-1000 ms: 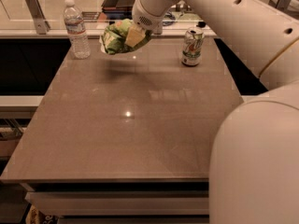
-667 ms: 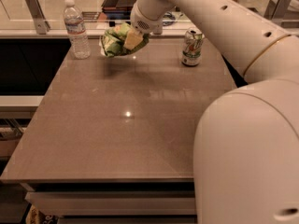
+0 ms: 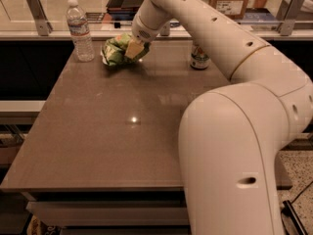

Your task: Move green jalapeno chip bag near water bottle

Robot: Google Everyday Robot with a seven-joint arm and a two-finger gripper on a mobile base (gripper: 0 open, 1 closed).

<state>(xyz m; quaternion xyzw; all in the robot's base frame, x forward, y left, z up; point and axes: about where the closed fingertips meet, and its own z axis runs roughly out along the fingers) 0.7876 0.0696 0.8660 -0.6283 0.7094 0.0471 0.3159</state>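
A brown table seen from above and in front, with a large white robot arm filling the right side and reaching toward the far edge.

Taking the table's middle as the centre of a clock, a clear water bottle with a white cap stands upright at about 11 o'clock, close to the far edge. A green-and-white soda can stands at about 1 o'clock, partly hidden behind the arm.

The green jalapeno chip bag, crumpled and shiny, is at about 12 o'clock, near the bottle on its 3 o'clock side. A narrow strip of bare table shows between the two, so they do not touch. The bag sits very low, but whether it rests on the table or hangs just above it cannot be told.

The task looks nearly finished: the bag is already close to the bottle and well apart from the can. What seems left is to set it down if it is not yet down, let go, and draw the arm away.

The tool is at the bag's right side, at its 3 o'clock. It is closed on the bag. One tan finger presses into the foil, and the other is hidden behind the crumpled bag. The gap between them appears narrow, pinching only a fold of the bag.
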